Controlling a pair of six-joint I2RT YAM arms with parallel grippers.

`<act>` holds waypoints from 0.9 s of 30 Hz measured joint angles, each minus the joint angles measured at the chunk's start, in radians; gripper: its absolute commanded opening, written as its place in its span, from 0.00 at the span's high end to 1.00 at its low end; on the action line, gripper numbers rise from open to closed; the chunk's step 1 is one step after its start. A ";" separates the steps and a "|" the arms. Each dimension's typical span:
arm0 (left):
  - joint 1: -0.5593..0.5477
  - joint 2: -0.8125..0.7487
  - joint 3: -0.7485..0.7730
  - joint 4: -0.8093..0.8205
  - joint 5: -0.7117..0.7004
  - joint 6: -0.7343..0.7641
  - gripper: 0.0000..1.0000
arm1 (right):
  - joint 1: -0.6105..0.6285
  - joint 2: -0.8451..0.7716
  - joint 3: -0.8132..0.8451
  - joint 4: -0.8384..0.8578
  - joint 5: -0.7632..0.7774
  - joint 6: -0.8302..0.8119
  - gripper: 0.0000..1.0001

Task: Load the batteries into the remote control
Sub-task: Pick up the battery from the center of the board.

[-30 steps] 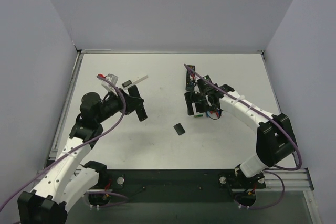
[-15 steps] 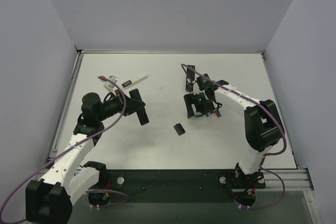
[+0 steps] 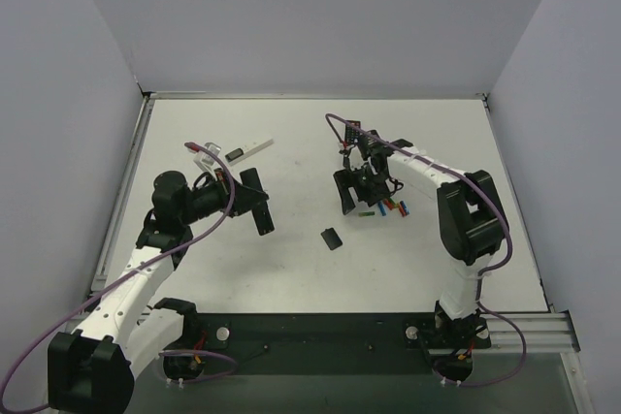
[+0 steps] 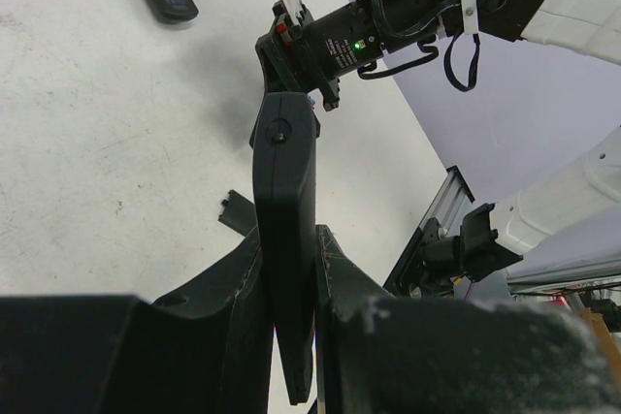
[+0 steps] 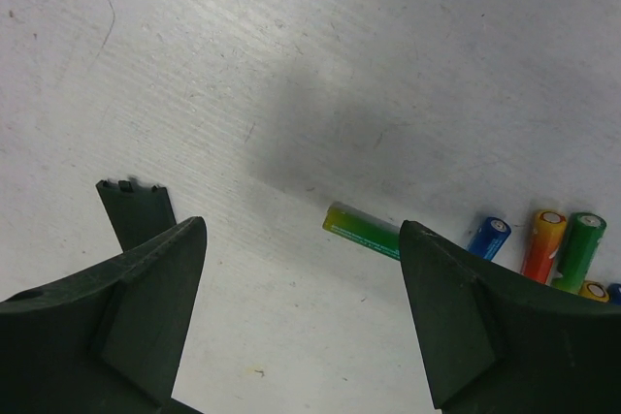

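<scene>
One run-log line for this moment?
left jaws: shut on remote control | right jaws: open over batteries | back cover: off, on table

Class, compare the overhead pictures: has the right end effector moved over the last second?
Yes. The right end effector slid left relative to the back cover, uncovering the batteries.

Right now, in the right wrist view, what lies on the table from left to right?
First the small black notched plastic cover → green-yellow cylindrical battery lying flat → blue battery → orange battery → green battery.
</scene>
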 measured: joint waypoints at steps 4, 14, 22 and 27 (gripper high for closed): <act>0.000 0.000 0.000 -0.023 0.000 0.011 1.00 | -0.006 0.030 0.002 -0.014 -0.018 -0.016 0.25; 0.000 0.000 0.000 -0.032 0.000 0.023 1.00 | -0.013 0.040 0.002 -0.039 -0.031 -0.030 0.33; 0.000 0.000 0.000 -0.032 0.000 0.023 1.00 | -0.013 0.040 0.001 -0.047 -0.008 -0.035 0.37; 0.000 0.000 0.000 -0.032 0.000 0.023 1.00 | -0.012 0.040 -0.007 -0.055 0.025 -0.055 0.37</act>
